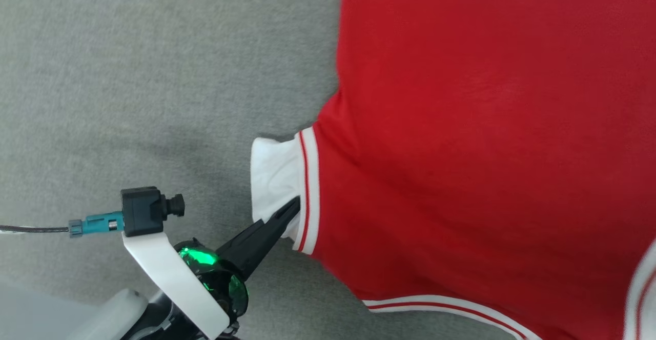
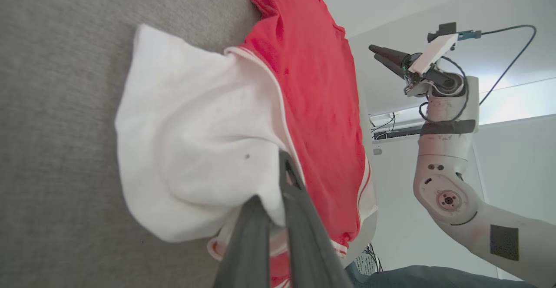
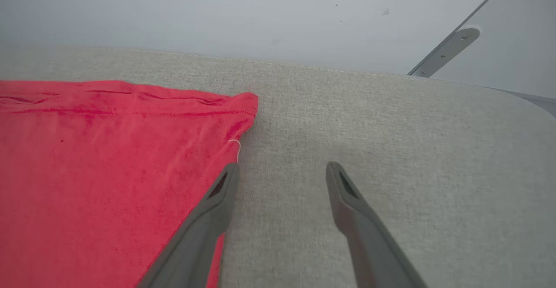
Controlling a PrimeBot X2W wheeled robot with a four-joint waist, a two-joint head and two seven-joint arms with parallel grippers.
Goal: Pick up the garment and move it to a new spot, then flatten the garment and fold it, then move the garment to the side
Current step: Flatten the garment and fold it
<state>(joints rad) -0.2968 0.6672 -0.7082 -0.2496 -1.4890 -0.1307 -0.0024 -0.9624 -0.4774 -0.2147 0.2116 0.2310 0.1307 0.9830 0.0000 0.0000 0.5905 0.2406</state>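
The garment (image 1: 487, 124) lies spread on the grey pad (image 1: 128, 73), filling the right half of the head view; its white sleeve (image 1: 271, 176) juts toward the centre, bunched and puckered beside the striped trim (image 1: 309, 191). The left gripper (image 1: 293, 207) reaches up from the lower left and has its fingers pressed together on that sleeve, pinching the cloth right by the trim. The right gripper (image 3: 283, 168) stands spread and holds nothing; in its wrist view it hangs over the pad, one finger lying across the red edge at lower left, below a corner of the garment.

I'd say this is the flattening step, the folding not yet begun. Next, the left arm would need to draw the sleeve out toward the left of the frame to take up the puckers, low and gentle, so the body doesn't drag along; the right would have to find a fresh hold, likely that corner.
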